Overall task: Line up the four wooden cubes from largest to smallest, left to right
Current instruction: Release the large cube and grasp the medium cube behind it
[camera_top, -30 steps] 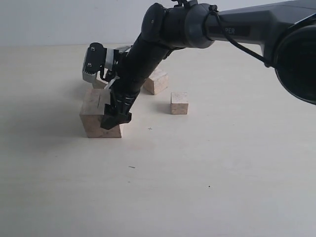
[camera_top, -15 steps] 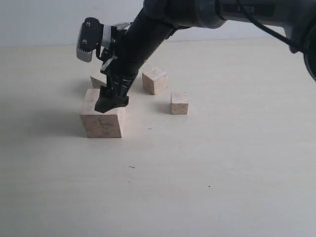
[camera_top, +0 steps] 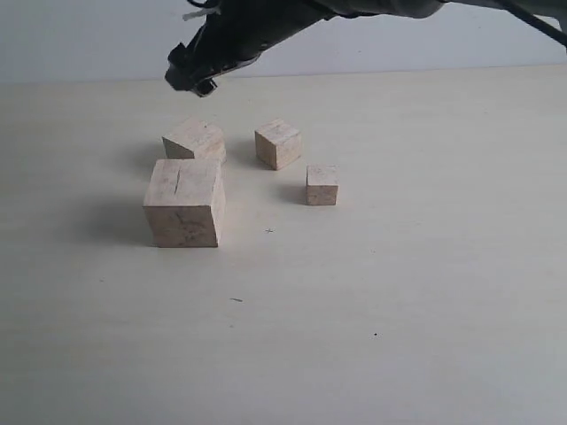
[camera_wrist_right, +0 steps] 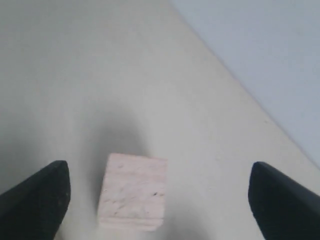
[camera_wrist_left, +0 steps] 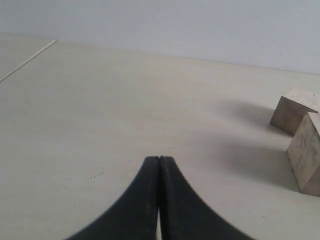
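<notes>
Four wooden cubes sit on a pale desk [camera_top: 399, 310] as the right pincer [camera_top: 190, 78] hangs high over the far left of the group, jaws spread wide and holding nothing. Its wrist camera frames a single cube [camera_wrist_right: 132, 197] on the desk between the two tips, the one just behind the largest. The left pincer [camera_wrist_left: 159, 160], out of the wide shot, has its tips pressed together on nothing.

The largest cube [camera_top: 184, 202] stands front left. The second cube [camera_top: 195, 140] lies close behind it, turned at an angle; whether the two touch cannot be told. The third cube [camera_top: 278, 143] sits to the right of that, and the smallest cube [camera_top: 322, 184] further right and nearer the front, apart from the rest.

With the largest apparently serving as the row's left end, the second looks next in line. To do it well, the wrist should turn until the jaws face two opposite flat sides, not corners, then drop straight down — keeping the near jaw from nudging the largest. The cube should be set just right of the largest, faces parallel and front edges level, with room left for two more.

Count — four cubes, two pincers, one desk
</notes>
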Controlling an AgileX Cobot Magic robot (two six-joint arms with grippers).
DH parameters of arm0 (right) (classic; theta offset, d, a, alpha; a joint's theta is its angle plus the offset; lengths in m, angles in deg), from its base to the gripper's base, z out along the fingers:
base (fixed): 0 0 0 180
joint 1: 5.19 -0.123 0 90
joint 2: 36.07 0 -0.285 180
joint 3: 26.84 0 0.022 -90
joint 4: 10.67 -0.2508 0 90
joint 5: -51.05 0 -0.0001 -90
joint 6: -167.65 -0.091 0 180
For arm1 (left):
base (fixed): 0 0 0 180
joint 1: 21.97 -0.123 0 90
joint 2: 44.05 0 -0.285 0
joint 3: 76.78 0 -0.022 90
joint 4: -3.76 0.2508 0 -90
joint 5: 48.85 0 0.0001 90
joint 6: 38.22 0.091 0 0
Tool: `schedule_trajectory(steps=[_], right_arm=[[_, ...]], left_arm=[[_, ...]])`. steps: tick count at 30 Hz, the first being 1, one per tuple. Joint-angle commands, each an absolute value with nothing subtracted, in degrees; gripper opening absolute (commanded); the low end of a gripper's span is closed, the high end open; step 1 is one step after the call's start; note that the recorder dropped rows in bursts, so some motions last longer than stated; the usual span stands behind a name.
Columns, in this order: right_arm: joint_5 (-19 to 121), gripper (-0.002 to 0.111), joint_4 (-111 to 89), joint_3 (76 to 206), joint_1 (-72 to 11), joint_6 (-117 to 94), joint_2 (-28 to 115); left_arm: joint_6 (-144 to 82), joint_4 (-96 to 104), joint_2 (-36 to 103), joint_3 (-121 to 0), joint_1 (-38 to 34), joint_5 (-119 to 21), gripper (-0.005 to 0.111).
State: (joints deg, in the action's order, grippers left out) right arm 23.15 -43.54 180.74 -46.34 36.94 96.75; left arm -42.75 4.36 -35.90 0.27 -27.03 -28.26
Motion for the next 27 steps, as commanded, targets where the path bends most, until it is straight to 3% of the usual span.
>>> schedule_trajectory(steps=[1, 9, 27], right_arm=[[28.2, 0.086, -46.6, 182.1, -45.7, 32.5, 100.3], [15.4, 0.086, -50.6, 199.6, -45.9, 32.5, 111.7], [13.9, 0.086, -47.4, 200.3, -45.9, 32.4, 116.5]], left_arm=[[-43.0, 3.8, -36.3, 0.4, -27.2, -28.6, 0.000], [-43.0, 3.8, -36.3, 0.4, -27.2, -28.6, 0.000], [-43.0, 3.8, -36.3, 0.4, -27.2, -28.6, 0.000]])
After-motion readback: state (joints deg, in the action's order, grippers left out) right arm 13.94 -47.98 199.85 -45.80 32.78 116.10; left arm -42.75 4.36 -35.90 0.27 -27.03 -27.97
